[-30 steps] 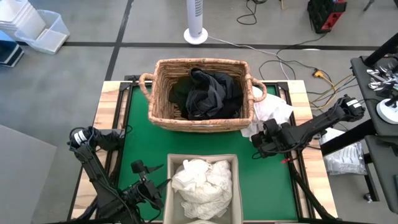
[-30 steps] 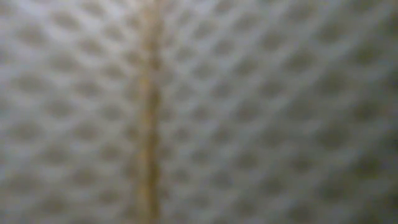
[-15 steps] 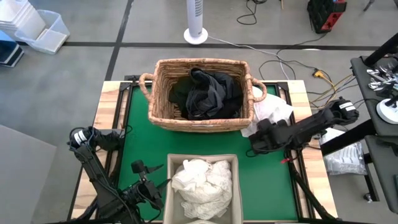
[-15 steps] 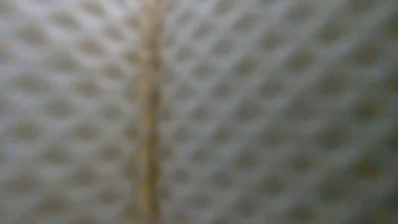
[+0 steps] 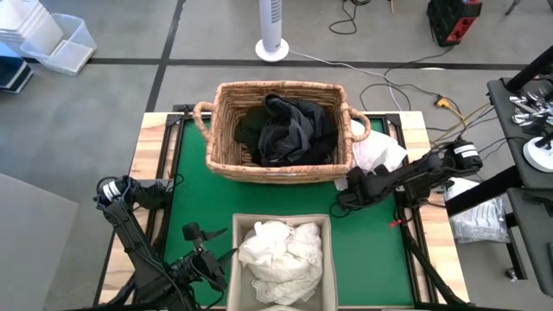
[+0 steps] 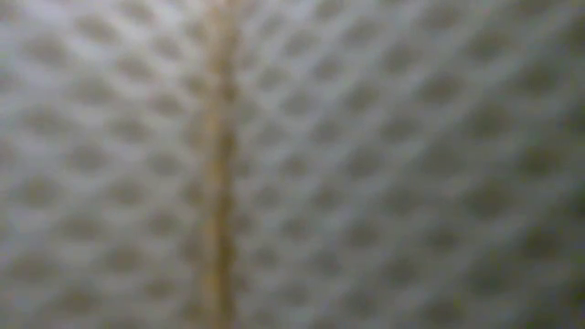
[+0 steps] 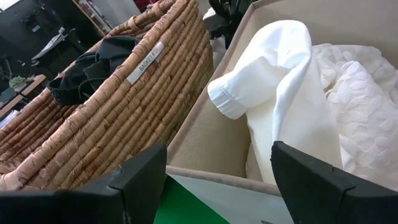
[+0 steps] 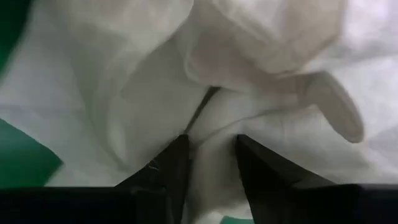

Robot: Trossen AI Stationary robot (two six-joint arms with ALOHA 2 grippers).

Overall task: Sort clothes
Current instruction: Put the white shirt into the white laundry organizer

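The green mat (image 5: 194, 186) covers most of the table. At its far end sits a wicker basket (image 5: 226, 151) full of dark clothes (image 5: 285, 130); at the near edge a beige fabric bin (image 5: 236, 226) holds white clothes (image 5: 278, 252).

One white shirt (image 5: 380, 154) is left loose, lying crumpled at the basket's right corner and spilling off the mat.

The right gripper (image 5: 352, 183) is down on it, its fingers (image 8: 166, 169) closing on a raised fold of the cloth.

The left gripper (image 5: 207, 255) waits beside the bin, fingers (image 7: 140, 177) spread, holding nothing.

That shirt looks light, limp and creased; I'd say it will drape and trail, so a thick bunched fold is the best place to grab.
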